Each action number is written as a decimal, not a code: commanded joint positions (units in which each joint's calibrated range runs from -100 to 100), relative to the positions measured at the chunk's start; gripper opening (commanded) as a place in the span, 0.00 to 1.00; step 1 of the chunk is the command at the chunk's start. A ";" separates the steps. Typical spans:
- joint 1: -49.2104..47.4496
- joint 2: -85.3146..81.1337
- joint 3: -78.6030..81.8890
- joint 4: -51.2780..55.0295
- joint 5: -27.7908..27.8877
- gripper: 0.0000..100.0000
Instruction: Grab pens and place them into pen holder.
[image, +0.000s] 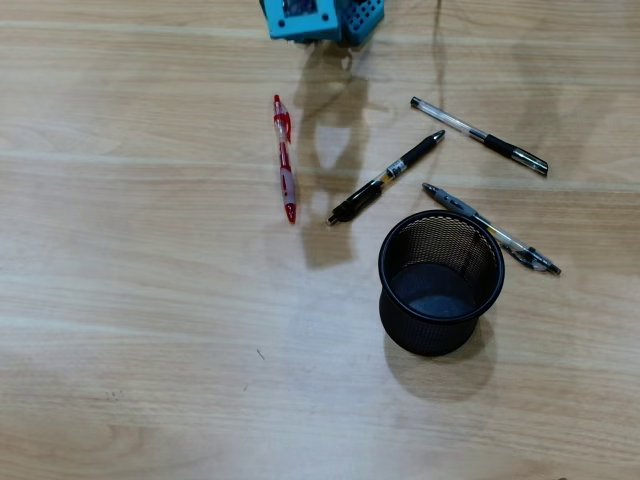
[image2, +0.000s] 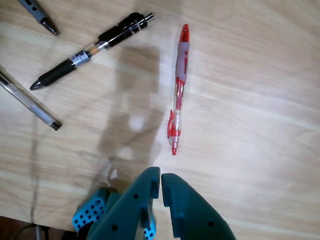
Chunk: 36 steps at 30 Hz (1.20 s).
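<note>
Several pens lie on the wooden table. In the overhead view the red and clear pen (image: 285, 158) lies left of centre, the black pen with a yellowish band (image: 386, 177) slants beside it, and two clear-barrelled pens (image: 479, 135) (image: 490, 228) lie to the right. The round black mesh pen holder (image: 440, 281) stands upright and empty below them. Only the arm's teal body (image: 322, 18) shows at the top edge there. In the wrist view my gripper (image2: 161, 173) is nearly shut with nothing in it, hovering just short of the red pen (image2: 178, 90); the black pen (image2: 92, 49) lies to its upper left.
In the wrist view a clear pen (image2: 30, 102) and a grey pen tip (image2: 40, 15) lie at the left. A dark cable (image2: 32, 165) runs along the table's near edge. Bare wood spreads left and below the holder in the overhead view.
</note>
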<state>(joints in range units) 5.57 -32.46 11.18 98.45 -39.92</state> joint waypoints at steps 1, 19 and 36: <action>0.78 3.11 -3.04 0.28 -0.34 0.02; -3.33 19.50 -3.04 -10.02 -4.16 0.34; -4.07 32.75 12.62 -33.25 -4.95 0.34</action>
<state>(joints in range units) 1.76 1.19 16.77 76.09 -44.71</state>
